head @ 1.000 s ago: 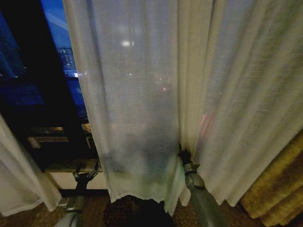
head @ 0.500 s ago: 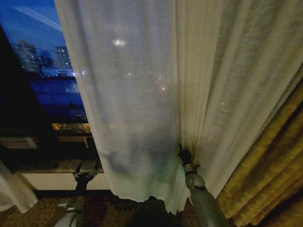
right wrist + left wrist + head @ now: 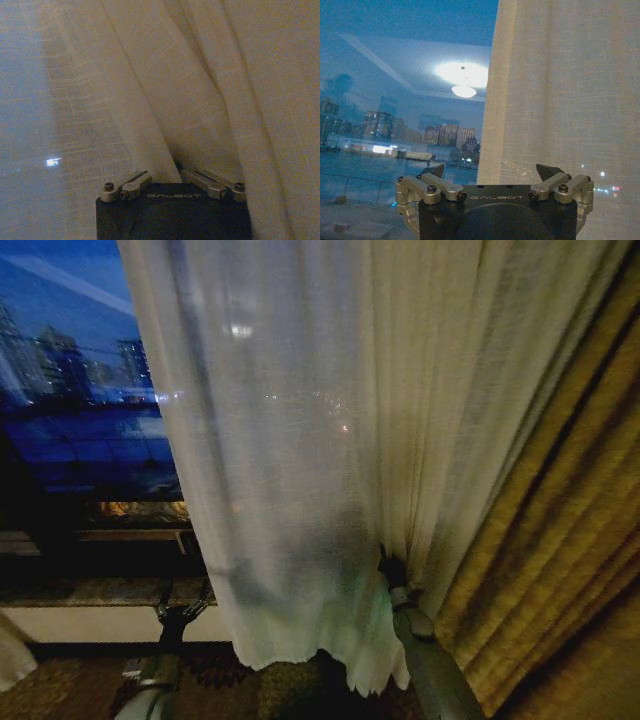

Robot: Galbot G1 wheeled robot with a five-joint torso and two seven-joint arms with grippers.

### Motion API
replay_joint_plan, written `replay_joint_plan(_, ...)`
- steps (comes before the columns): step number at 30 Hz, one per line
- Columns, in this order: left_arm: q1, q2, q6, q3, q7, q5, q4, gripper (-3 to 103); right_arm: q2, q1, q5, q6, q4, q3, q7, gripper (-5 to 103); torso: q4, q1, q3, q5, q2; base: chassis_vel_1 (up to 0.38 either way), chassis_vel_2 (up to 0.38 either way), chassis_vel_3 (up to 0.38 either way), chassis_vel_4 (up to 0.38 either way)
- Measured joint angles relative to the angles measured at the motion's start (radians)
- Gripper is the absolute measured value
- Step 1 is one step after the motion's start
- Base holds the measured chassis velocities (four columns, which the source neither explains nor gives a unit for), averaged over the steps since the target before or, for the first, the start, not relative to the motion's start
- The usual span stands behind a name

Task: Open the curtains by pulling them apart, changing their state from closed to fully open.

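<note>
The sheer cream curtains [image 3: 300, 440] hang in front of me, and the near panel's free edge runs down just right of my left gripper. My right gripper [image 3: 390, 565] is low in the panel's pleats and shut on a fold of the fabric. In the right wrist view, that gripper [image 3: 166, 173] has its fingers closed together with a curtain [image 3: 150, 75] fold pinched between them. My left gripper [image 3: 183, 592] stands open beside the panel's edge, touching nothing. The left wrist view shows this gripper [image 3: 491, 171] spread wide, with the curtain [image 3: 560, 100] just beyond it. A scrap of the other panel [image 3: 8, 655] sits at the lower left.
A thick golden-brown drape [image 3: 560, 540] hangs close on the right, against the sheer panel. The dark window [image 3: 80, 420] with city lights is bare on the left, above a low sill [image 3: 90, 590]. Patterned carpet [image 3: 60, 690] lies below.
The whole picture has shifted, so the camera has moved. Much more of the golden drape shows on the right, and the left panel has nearly slid out. The right gripper keeps its hold on the fold.
</note>
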Motion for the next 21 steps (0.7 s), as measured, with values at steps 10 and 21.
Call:
replay_joint_plan(10,0.000,0.000,0.000,0.000,0.000,0.000,0.000,100,-0.003,-0.002,-0.040,0.029,-0.003,0.006,0.025,0,-0.0002,0.000,0.000,-0.0002,0.000,-0.343,-0.326,0.340,0.332)
replay_joint_plan(21,0.000,0.000,0.000,-0.001,0.000,0.000,0.000,100,-0.007,0.023,-0.114,0.013,-0.023,-0.004,0.048,0,0.0006,0.000,0.000,-0.0010,0.000,-0.038,-0.047,0.046,0.034)
